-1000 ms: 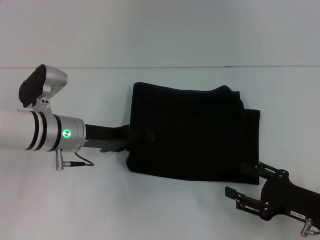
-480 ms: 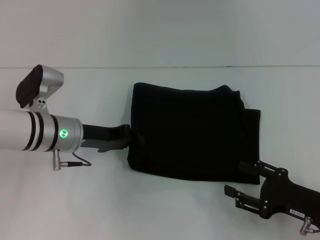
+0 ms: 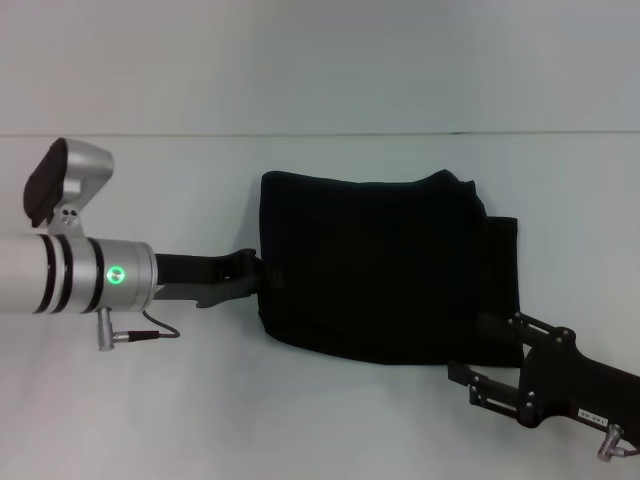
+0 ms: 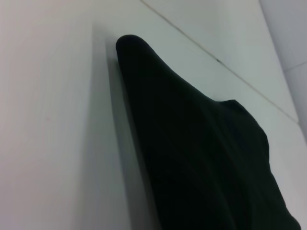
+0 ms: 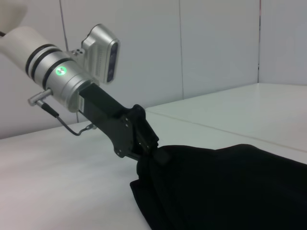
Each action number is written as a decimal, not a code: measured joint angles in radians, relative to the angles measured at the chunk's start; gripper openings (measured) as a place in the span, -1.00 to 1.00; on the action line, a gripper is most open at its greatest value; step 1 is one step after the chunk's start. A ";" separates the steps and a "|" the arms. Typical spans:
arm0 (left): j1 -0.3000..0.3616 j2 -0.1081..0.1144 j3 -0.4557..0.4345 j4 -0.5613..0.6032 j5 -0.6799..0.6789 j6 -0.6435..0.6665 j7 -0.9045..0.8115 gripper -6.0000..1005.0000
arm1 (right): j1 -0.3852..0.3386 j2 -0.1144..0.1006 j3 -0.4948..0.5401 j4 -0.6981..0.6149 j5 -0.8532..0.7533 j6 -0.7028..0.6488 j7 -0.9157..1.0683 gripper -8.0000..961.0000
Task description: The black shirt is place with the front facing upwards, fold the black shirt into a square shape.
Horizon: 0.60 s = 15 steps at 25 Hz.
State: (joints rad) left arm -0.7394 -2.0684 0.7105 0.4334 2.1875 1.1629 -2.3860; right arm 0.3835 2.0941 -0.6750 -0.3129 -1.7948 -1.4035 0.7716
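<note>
The black shirt [image 3: 385,265] lies folded into a rough rectangle in the middle of the white tabletop [image 3: 200,400], with only plain black cloth showing. A lower layer sticks out along its right side. The left gripper [image 3: 262,283] is at the left edge of the shirt, and in the right wrist view its jaws are closed on that edge [image 5: 152,154], where the cloth is a little bunched. The right gripper [image 3: 482,358] is at the near right corner of the shirt; its jaws are spread apart and hold nothing.
</note>
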 joint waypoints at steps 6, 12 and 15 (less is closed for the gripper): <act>0.067 0.006 0.000 0.005 -0.078 0.027 0.019 -0.96 | 0.011 0.000 0.001 0.002 0.014 0.002 0.000 0.62; 0.199 0.007 0.000 0.015 -0.205 0.054 0.063 -0.96 | 0.023 0.000 0.014 0.002 0.017 0.007 0.000 0.62; 0.262 0.002 -0.009 0.015 -0.271 0.077 0.098 -0.96 | 0.027 0.000 0.029 0.003 0.017 0.008 0.000 0.62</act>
State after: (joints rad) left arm -0.4772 -2.0659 0.7011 0.4479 1.9166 1.2401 -2.2879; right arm 0.4101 2.0943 -0.6463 -0.3101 -1.7776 -1.3954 0.7716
